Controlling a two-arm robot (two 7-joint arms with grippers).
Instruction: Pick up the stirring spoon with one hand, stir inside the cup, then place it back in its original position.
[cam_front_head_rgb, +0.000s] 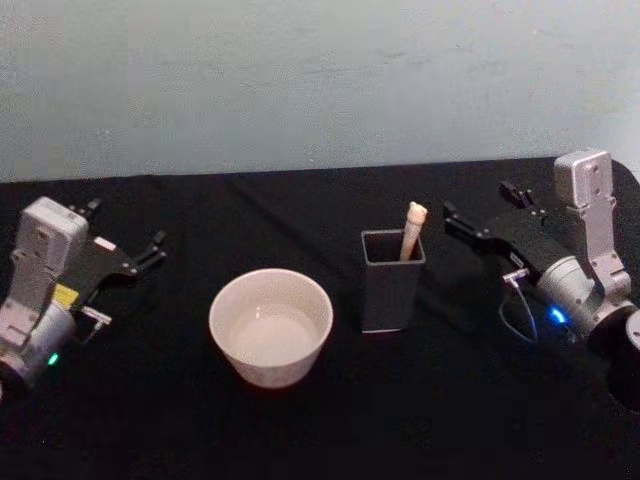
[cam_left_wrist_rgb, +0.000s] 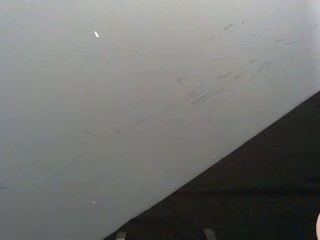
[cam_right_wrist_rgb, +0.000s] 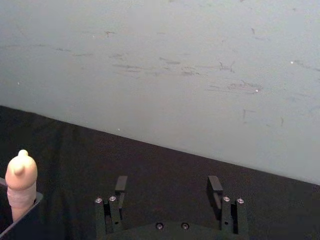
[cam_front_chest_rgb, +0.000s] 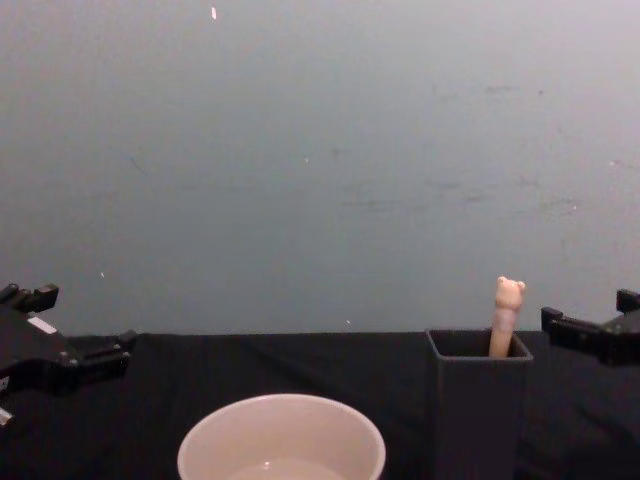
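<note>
2 grippers are held spread and empty: left gripper (cam_front_head_rgb: 150, 248) at frame left, right gripper (cam_front_head_rgb: 483, 213) at right. Stirring spoon (cam_front_head_rgb: 412, 229) is stood in the holder (cam_front_head_rgb: 392, 290), centre-right, beside the cup (cam_front_head_rgb: 271, 326).

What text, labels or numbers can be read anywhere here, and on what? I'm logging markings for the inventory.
None can be read.
The left gripper carries a small yellow sticker and a white tag, both too blurred to read.
The stirring spoon, holder and cup bear no markings.

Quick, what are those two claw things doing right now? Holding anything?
Left gripper: fingers open, holding nothing, out to the left of the cup.
Right gripper: fingers open, holding nothing, beside the stirring spoon.
</note>
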